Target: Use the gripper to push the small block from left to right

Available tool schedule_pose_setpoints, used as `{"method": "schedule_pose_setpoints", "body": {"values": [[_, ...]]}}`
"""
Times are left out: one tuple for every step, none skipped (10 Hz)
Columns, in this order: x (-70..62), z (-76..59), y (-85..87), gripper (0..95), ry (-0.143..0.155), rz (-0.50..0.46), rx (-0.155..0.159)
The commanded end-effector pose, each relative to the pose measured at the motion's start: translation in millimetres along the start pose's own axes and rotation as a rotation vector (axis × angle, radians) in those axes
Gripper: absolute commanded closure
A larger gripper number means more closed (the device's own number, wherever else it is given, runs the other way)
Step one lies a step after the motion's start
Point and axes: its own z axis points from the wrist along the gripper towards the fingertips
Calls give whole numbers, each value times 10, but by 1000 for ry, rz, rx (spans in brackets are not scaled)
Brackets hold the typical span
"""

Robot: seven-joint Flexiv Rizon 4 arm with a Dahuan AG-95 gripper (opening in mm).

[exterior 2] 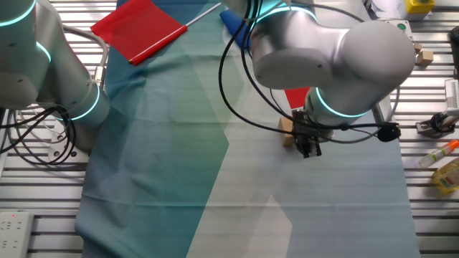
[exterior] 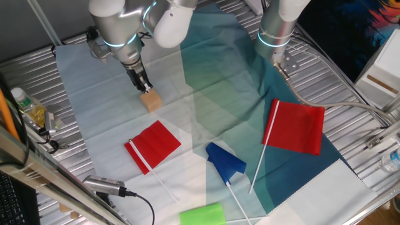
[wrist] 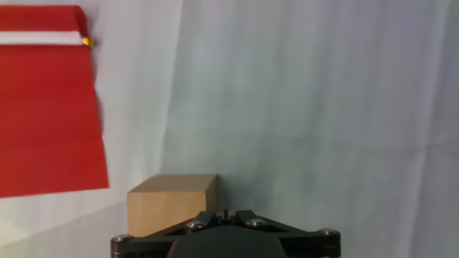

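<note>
The small block [exterior: 151, 100] is a tan wooden cube on the pale cloth. It also shows in the other fixed view [exterior 2: 287, 132] and in the hand view [wrist: 171, 203]. My gripper [exterior: 144, 85] stands upright with its narrow black tip right against the block's upper left side, touching or nearly so. The fingers are pressed together with nothing between them. In the other fixed view the gripper [exterior 2: 309, 148] sits just right of the block. In the hand view the gripper [wrist: 224, 213] is at the bottom edge, with the block to its left.
A small red flag [exterior: 154, 145] lies just below the block. A blue flag [exterior: 225, 164] and a larger red flag [exterior: 299, 127] lie to the right. A green flag lies at the front edge. A second arm [exterior: 279, 25] stands at the back right.
</note>
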Motion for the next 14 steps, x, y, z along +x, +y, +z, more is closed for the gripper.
{"method": "schedule_pose_setpoints", "body": {"values": [[13,25,71,950,-4,10,-3],[19,38,112,950,-5,15,-3],[25,56,173,950,-8,23,-2],[27,63,210,950,-11,28,-2],[31,66,272,950,-13,38,-4],[30,54,319,950,-11,43,-4],[32,61,352,950,-11,48,-3],[29,100,422,950,-17,58,-3],[23,138,490,950,-22,68,0],[19,148,530,950,-25,73,0],[22,127,554,950,-24,74,-1],[29,99,570,950,-20,77,-2],[29,86,584,950,-16,81,-2],[19,116,623,950,-19,86,-1]]}}
